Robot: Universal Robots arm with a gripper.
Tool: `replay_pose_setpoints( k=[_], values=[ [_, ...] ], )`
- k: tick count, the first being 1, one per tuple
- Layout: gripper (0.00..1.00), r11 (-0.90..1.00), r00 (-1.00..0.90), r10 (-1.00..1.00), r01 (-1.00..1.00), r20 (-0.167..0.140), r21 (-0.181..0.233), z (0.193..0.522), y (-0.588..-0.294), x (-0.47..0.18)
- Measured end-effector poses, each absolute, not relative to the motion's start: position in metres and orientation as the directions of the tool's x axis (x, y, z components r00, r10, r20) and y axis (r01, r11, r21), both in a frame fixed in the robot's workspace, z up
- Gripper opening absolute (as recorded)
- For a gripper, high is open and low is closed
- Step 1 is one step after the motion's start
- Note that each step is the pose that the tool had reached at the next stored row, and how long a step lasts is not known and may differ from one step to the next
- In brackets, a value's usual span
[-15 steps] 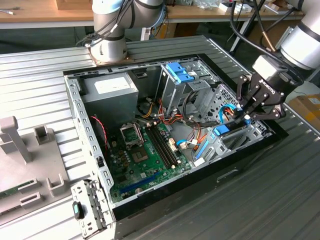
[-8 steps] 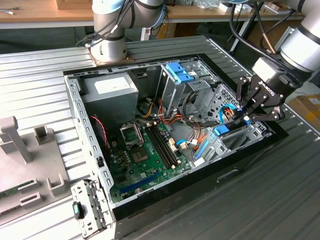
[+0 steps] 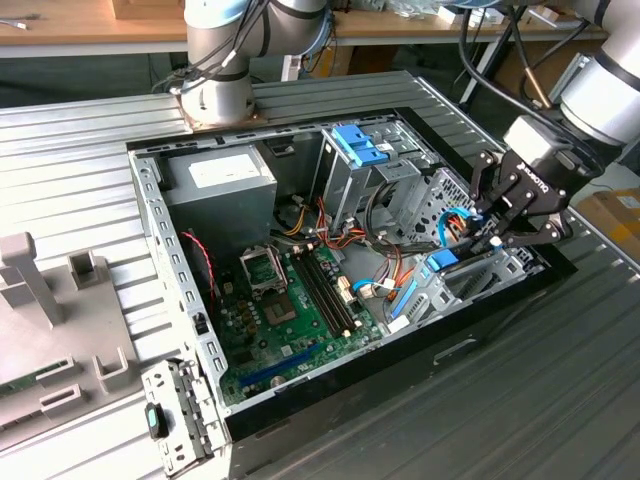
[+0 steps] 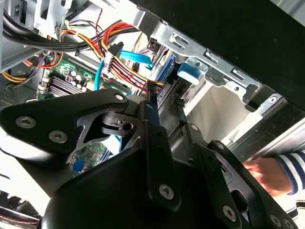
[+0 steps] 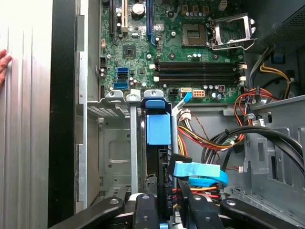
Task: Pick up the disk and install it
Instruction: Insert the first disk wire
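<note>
Black jaws of the gripper sit low inside the open computer case, at the drive bay on the exterior view's right, near the case's front wall. Jaws are part open around the disk, which stands on edge between them; in the first wrist view the two fingers flank its dark edge on both sides.

Disk's blue plastic frame tab points away from the gripper, toward the motherboard. Disk sits partway down in a grey metal bay slot, bay walls close on either side. Whether it is fully seated, cannot tell.

A light-blue flat cable lies just beside the disk, near one finger. Bundle of red, orange and yellow wires runs beside it, thick black cables beyond.

Exterior view: case lies on its side on a ribbed grey metal surface, lid off. Green motherboard fills the floor of the case, with the empty processor socket and memory slots. Grey power-supply box with white label in the far corner. Light-blue bracket on top of the metal drive cage.

A person's hand with a striped sleeve rests on the surface outside the case in the second wrist view; fingertips show at the edge in the first wrist view.
</note>
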State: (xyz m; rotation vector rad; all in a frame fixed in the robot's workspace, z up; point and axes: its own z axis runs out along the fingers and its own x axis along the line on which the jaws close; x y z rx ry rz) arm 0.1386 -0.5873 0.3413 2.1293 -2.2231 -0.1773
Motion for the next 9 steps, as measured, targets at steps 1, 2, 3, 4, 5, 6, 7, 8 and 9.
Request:
replay_pose_setpoints(
  k=[1, 2, 3, 4, 5, 6, 7, 8, 9],
  values=[
    [0.31, 0.040, -0.045, -0.998, -0.992, -0.037, 0.123, 0.3453, -0.5873, 0.1386],
    [0.31, 0.041, -0.045, -0.998, -0.992, -0.037, 0.123, 0.3530, -0.5869, 0.1385],
    [0.31, 0.041, -0.045, -0.998, -0.992, -0.037, 0.123, 0.3540, -0.5867, 0.1386],
    [0.31, 0.040, -0.045, -0.998, -0.992, -0.038, 0.123, 0.3540, -0.5863, 0.1386],
    [0.31, 0.029, -0.034, -0.999, -0.992, -0.038, 0.123, 0.3541, -0.5858, 0.1389],
    [0.31, 0.029, -0.034, -0.999, -0.992, -0.038, 0.123, 0.3541, -0.5858, 0.1389],
    [0.31, 0.028, -0.033, -0.999, -0.992, -0.038, 0.123, 0.3541, -0.5858, 0.1389],
    [0.31, 0.028, -0.033, -0.999, -0.992, -0.038, 0.123, 0.3541, -0.5858, 0.1389],
    [0.31, 0.028, -0.033, -0.999, -0.992, -0.038, 0.123, 0.3541, -0.5858, 0.1389]
  ],
)
